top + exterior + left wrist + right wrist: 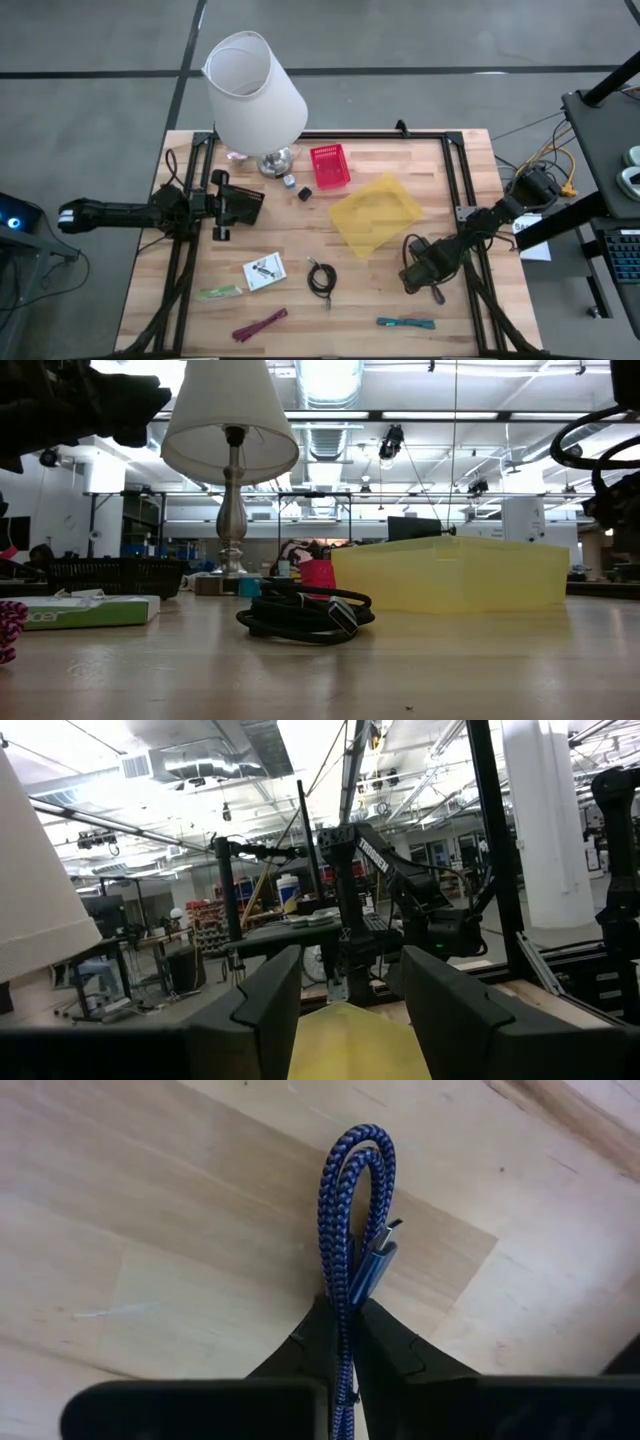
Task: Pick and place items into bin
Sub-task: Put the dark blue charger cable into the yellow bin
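My right gripper (425, 272) is over the table's right near part, beside the yellow bin (375, 212), pointing down and shut on a blue braided cable (355, 1190) folded into a loop. My left gripper (250, 205) hangs open over the left middle, facing the bin (350, 1040), and touches nothing. Flat on the wood lie a white card packet (264, 271), a black coiled cable (321, 279), a green strip (218, 293), a maroon tie (260, 323), a teal tie (405, 322) and a tiny dark cube (304, 194). My right gripper pinches the folded blue cable between its two fingers (395, 1350), holding several strands side by side (338, 1285). The fingers lie along the bundle and come from above. The looped end (358, 1140) and the metal plug (370, 1260) stick out past the fingertips toward the wood.
A big white lamp (255, 95) stands at the far left, with a red basket (330, 166) and a small grey object (288, 181) beside it. The low view shows the black cable (305, 615) in front of the yellow bin (450, 575). Black frame rails run along the table's sides.
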Controlling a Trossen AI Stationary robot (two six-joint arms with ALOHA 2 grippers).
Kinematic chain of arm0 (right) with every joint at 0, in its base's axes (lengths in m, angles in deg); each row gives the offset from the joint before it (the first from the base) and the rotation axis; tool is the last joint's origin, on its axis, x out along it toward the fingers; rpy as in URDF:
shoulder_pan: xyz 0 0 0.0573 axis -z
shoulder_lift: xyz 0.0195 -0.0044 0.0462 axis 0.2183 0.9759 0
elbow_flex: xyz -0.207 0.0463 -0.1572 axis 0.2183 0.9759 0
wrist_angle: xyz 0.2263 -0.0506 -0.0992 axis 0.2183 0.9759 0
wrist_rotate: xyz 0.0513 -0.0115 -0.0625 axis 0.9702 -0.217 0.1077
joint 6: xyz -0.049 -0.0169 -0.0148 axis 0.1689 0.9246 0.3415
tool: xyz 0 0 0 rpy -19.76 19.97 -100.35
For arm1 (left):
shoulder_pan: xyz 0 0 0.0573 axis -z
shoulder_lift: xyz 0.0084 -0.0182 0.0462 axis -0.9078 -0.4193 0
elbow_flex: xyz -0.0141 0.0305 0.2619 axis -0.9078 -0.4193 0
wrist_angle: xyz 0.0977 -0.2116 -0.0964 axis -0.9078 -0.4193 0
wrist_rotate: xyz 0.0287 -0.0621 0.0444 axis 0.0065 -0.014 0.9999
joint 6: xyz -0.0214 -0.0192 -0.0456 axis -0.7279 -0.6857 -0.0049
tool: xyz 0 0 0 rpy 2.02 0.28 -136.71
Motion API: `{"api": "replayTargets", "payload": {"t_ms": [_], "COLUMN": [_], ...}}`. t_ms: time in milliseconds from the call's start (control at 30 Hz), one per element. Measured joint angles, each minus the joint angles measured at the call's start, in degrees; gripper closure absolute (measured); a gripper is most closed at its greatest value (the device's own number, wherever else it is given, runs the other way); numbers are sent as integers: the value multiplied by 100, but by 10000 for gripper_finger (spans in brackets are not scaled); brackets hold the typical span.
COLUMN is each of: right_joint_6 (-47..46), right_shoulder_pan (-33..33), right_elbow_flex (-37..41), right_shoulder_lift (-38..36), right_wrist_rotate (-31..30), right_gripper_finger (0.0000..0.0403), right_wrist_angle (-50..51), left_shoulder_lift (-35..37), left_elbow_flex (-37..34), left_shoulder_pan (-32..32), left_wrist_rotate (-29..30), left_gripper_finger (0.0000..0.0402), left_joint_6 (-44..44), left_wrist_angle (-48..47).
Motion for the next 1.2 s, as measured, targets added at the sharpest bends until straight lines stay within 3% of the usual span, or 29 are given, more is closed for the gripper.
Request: {"api": "replayTargets", "payload": {"t_ms": [133, 433, 733, 933, 1200], "right_joint_6": [27, 747, 2686, 4785, 5848], "right_shoulder_pan": [2, 24, 28, 54, 378], "right_elbow_flex": [-7, -138, -110, -8, 11], "right_shoulder_lift": [-104, -646, -1042, -876, -749], "right_wrist_rotate": [-272, -1979, -3382, -3839, -3915], "right_gripper_finger": [390, 390, 390, 390, 390], "right_wrist_angle": [-25, -819, -2325, -3739, -4510], "left_shoulder_lift": [0, 2, 9, 2, 7], "left_elbow_flex": [0, 0, 0, 0, 0], "left_shoulder_pan": [0, 1, 1, 0, 0], "left_wrist_rotate": [0, 0, 0, 0, 0], "left_gripper_finger": [245, 245, 245, 245, 245], "left_joint_6": [0, 0, 0, 0, 2], "left_wrist_angle": [0, 0, 0, 2, 2]}}
